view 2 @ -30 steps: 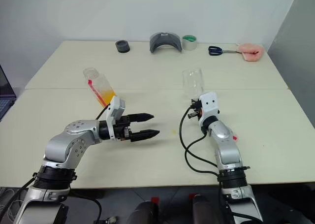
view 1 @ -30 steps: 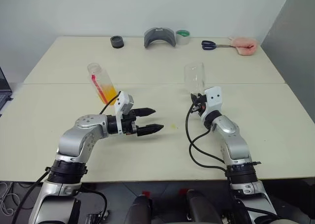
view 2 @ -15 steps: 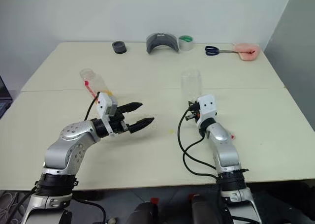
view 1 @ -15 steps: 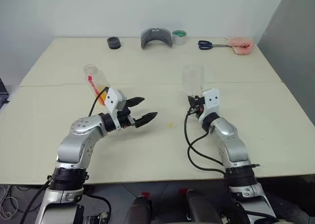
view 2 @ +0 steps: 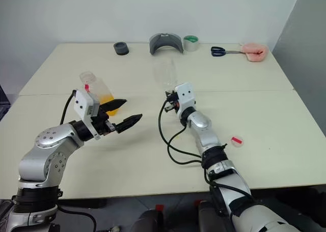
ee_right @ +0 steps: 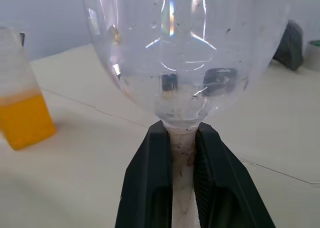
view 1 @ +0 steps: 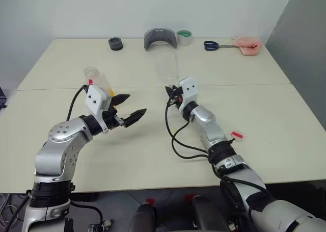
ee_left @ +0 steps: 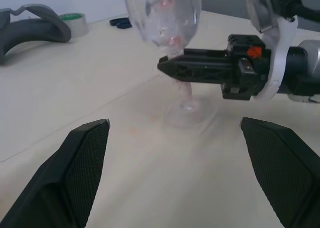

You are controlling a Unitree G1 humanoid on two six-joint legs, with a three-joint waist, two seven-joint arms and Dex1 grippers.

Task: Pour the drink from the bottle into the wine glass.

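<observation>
From the head views, the right tool (view 2: 169, 98) has carried the wine glass (view 2: 165, 75) leftward across the bench (view 2: 265, 114), nearer the bottle (view 2: 97, 91), so pouring looks closer. The left tool (view 1: 128, 105) stays wide and empty.

Left wrist: the glass foot hangs just above the bench (bowl empty).

Right wrist: the tool's fingers (ee_right: 145, 188) pinch the stem; the drink (ee_right: 24, 120) half-fills the bottle.

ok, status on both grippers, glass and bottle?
Right gripper shut on wine glass stem. Left gripper open, empty, near bottle. Bottle uncapped, drink unpoured. Nothing in the way.
</observation>
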